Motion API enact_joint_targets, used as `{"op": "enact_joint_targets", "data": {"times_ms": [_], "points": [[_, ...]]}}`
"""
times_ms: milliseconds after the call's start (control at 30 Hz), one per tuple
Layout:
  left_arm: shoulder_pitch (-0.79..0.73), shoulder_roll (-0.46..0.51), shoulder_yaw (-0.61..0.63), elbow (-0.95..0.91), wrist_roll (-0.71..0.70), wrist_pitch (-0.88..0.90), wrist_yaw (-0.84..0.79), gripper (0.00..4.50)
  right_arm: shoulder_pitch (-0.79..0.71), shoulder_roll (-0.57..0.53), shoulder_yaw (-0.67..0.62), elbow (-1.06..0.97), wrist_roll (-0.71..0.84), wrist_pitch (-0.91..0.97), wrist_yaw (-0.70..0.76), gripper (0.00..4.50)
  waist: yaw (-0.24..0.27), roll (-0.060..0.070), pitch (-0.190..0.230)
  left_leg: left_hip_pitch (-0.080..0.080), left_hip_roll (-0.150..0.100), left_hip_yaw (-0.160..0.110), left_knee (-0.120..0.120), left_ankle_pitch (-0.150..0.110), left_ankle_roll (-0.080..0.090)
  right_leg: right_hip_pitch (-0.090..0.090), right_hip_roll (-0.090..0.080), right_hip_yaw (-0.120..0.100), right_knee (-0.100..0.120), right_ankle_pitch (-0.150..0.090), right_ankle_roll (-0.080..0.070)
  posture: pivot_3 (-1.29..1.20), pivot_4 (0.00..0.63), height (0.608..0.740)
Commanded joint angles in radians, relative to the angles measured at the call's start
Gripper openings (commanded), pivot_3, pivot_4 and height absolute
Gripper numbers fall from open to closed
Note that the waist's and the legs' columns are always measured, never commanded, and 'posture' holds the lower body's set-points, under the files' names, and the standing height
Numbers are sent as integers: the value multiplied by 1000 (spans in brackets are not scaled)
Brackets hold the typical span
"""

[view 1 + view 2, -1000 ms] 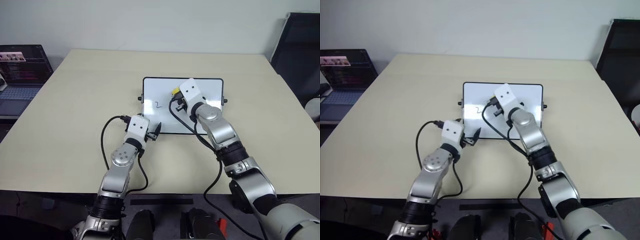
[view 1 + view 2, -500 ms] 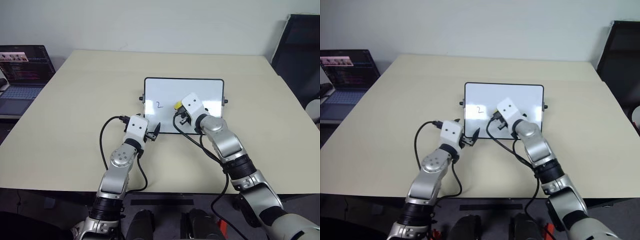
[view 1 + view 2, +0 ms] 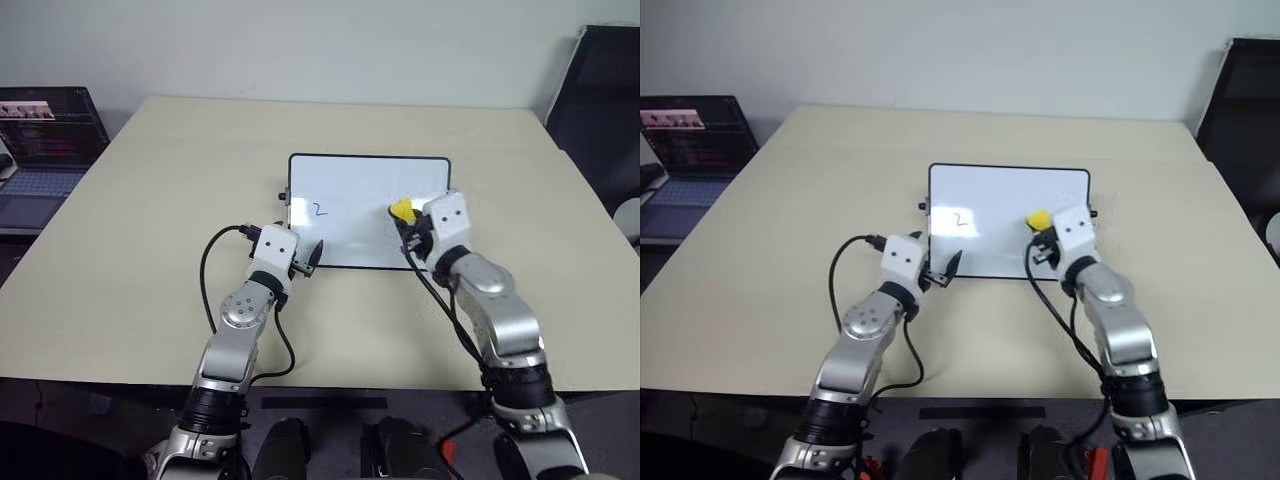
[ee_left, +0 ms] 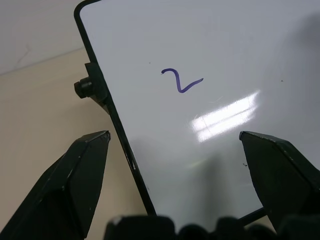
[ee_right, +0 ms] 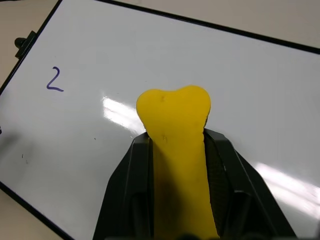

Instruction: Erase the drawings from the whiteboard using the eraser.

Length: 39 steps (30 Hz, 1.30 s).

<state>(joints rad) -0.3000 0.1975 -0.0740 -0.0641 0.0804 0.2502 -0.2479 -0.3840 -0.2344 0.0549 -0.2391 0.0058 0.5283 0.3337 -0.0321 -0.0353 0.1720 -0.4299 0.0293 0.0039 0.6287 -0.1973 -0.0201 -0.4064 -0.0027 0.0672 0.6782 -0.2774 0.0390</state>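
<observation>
Here the right gripper point(image 3: 408, 224), clamped on the yellow eraser point(image 3: 400, 209), has swept from the middle of the whiteboard point(image 3: 365, 180) to its right-hand part, and the surface it crossed now reads clean. One drawing, a "2" point(image 3: 319, 210), remains near the board's left edge. The left gripper point(image 3: 305, 258) has stayed at the near left corner with its jaws spread wide, straddling the frame as if to steady it. Judged from this, the erasing is well advanced; the eraser must next travel leftward across to the "2".
</observation>
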Motion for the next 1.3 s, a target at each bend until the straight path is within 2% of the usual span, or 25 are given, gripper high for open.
{"op": "enact_joint_targets", "data": {"times_ms": [33,367,567,667,933,1100,1300], "points": [[-21,6,7,-11,-8,-22,-2,4500,57,-57,50,-49,-45,-87,25,1037,-1,0,0,0,0,0,0,0,0,0,0,0,0,0,1,0,150,740],[-37,7,6,8,-10,-29,-6,4500,3,-49,66,-3,-42,-131,17,1037,-1,0,1,2,0,1,0,0,0,0,2,2,0,-1,1,0,150,740],[-26,8,10,2,-9,-29,-3,4500,-81,-25,91,41,-41,-145,25,1037,-1,0,1,1,0,1,0,0,0,0,1,2,0,0,0,0,150,740],[-26,10,14,8,-10,-30,-1,4500,-205,10,124,126,-54,-141,29,1037,-6,0,1,2,0,1,1,0,0,0,1,2,1,0,0,0,150,740],[-24,8,14,12,-8,-38,4,4500,-525,96,209,534,-118,-261,46,1037,-2,0,1,2,0,1,0,0,0,0,1,1,1,2,-3,0,150,740],[-6,12,23,-5,-4,-34,15,4500,-599,116,245,699,-162,-304,50,1037,1,0,1,1,0,0,0,0,0,0,-1,0,0,2,-3,0,150,740],[17,25,43,-25,-4,-28,31,4500,-606,131,274,746,-215,-288,41,1037,-1,0,1,1,1,-1,0,0,0,0,-1,-1,1,2,-3,0,150,740]]}}
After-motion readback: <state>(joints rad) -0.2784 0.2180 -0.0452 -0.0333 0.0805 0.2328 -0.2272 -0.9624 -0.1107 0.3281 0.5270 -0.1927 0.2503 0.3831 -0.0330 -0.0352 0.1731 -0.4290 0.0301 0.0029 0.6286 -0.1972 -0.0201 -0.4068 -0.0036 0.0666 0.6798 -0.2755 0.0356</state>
